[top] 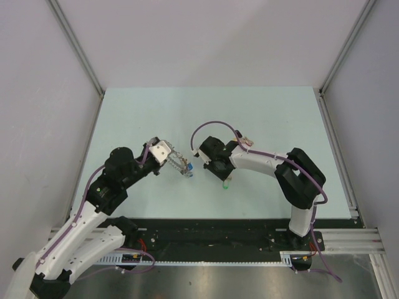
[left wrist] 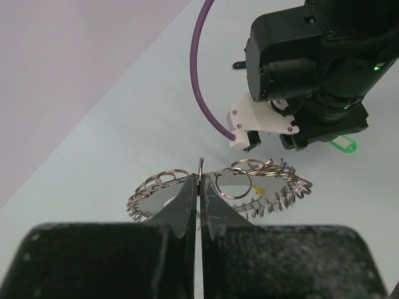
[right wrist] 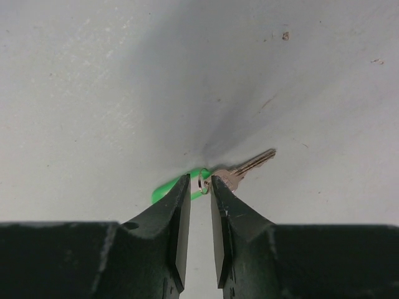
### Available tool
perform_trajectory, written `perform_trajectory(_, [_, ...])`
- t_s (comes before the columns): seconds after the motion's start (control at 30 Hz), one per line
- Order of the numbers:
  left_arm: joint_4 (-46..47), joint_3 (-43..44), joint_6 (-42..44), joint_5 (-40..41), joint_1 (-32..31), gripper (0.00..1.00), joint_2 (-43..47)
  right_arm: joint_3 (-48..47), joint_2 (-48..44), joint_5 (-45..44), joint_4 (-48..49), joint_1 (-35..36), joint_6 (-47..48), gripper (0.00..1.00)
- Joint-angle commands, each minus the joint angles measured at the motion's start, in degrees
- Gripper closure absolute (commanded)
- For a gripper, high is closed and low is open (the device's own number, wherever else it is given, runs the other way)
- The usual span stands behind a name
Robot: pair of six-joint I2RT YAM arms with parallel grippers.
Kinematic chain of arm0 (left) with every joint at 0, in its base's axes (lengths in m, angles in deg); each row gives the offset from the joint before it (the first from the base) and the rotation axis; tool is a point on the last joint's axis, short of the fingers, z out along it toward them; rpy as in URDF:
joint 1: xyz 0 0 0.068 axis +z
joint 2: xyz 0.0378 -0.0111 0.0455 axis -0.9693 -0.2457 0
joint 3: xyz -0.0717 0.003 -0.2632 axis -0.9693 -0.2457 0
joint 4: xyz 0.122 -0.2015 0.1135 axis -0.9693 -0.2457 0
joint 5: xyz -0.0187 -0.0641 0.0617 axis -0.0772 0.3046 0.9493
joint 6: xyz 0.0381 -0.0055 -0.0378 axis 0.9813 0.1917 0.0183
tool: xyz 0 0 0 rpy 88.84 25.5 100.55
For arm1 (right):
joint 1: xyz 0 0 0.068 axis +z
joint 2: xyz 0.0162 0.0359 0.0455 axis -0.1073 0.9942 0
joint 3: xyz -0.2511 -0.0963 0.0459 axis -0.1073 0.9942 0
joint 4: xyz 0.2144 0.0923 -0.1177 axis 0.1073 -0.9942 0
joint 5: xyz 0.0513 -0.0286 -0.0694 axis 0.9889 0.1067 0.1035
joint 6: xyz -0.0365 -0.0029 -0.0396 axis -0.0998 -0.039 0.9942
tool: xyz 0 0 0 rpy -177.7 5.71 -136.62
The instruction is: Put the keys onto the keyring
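Keys first, nearest my side: the green-tagged key lies flat on the table, just right of centre, its silver blade pointing away to the right. The right gripper is down over it with the jaws only a narrow slot apart. The key's little split ring sits right between the tips. I cannot tell whether they are pinching it yet or merely straddling it.

I judge this key to be very light, stiff and slick. It would skate on the smooth tabletop under a glancing touch and twist in the jaws if caught off-centre. I think the plastic tag, or the shoulder where head meets blade, is a better hold than the thin wire ring, which could easily roll out from between flat pads.

A little farther off and to the left, the keyring hangs clear of the table. The left gripper has its jaws fully closed on the rim and holds it steeply tilted. I expect the keyring to be rigid but thin, with loose silvery loops around the edge that will jingle and snag, so the rim grip looks sound to me.

Farthest out, beyond the right gripper, lies what looks like a pinkish key, though it is too small to be sure.
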Motion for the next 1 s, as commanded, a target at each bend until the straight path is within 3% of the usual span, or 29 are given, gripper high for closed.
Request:
perform_trajectory(0.0, [3.7, 0.9, 0.1, 0.8, 0.3, 1.00, 1.2, -3.2, 1.6, -3.3, -3.0, 0.5, 1.2, 0.77])
perform_trajectory(0.37, [3.6, 0.9, 0.1, 0.8, 0.2, 1.00, 1.2, -3.7, 2.9, -3.9, -3.9, 0.9, 1.5, 0.86])
perform_trajectory(0.53, [3.6, 0.9, 0.2, 0.7, 0.3, 1.00, 1.1, -3.8, 2.0, -4.4, -4.0, 1.1, 1.7, 1.00])
perform_trajectory(0.97, [3.3, 1.1, 0.1, 0.5, 0.2, 1.00, 0.4, -3.8, 0.9, -4.6, -4.3, 1.0, 2.1, 0.97])
